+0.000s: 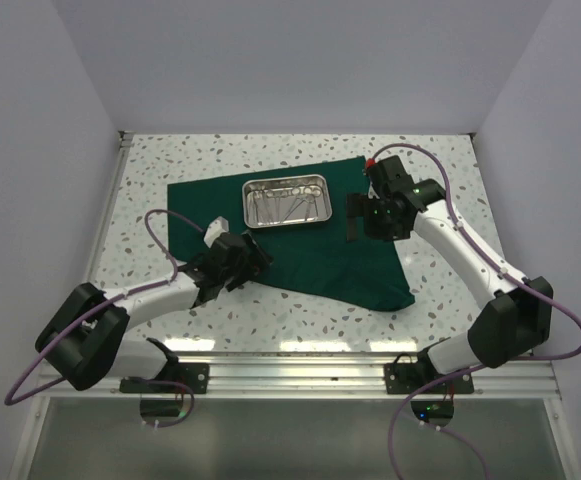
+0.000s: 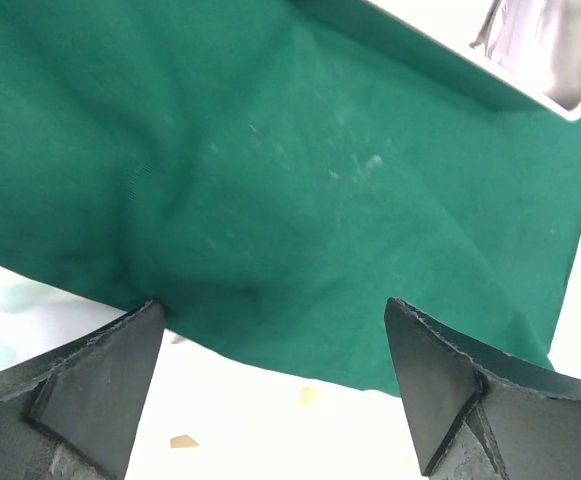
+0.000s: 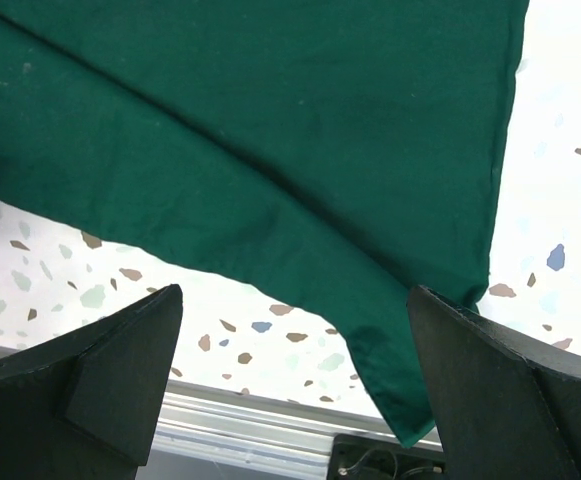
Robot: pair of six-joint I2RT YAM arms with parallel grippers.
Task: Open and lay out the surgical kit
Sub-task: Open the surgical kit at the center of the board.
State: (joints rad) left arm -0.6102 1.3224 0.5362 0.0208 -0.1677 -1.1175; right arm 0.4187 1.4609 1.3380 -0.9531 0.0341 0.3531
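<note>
The dark green cloth [image 1: 340,255] lies spread on the speckled table, its near right corner pointing at the front edge. A shiny steel tray [image 1: 284,179] sits on its far part, with several small steel instruments [image 1: 288,204] lying inside. My left gripper [image 1: 242,262] hovers open over the cloth's near left edge. In the left wrist view, cloth [image 2: 270,180] and a tray corner [image 2: 535,70] lie beyond the left gripper [image 2: 275,335], nothing between its fingers. My right gripper [image 1: 365,222] is open above the cloth's right side. The right gripper [image 3: 295,305] looks down on the cloth corner [image 3: 270,120], empty.
An aluminium rail [image 1: 300,365] runs along the table's near edge and also shows under the right gripper as the rail [image 3: 250,430]. White walls close in the back and both sides. Bare speckled table [image 1: 440,270] lies right of the cloth.
</note>
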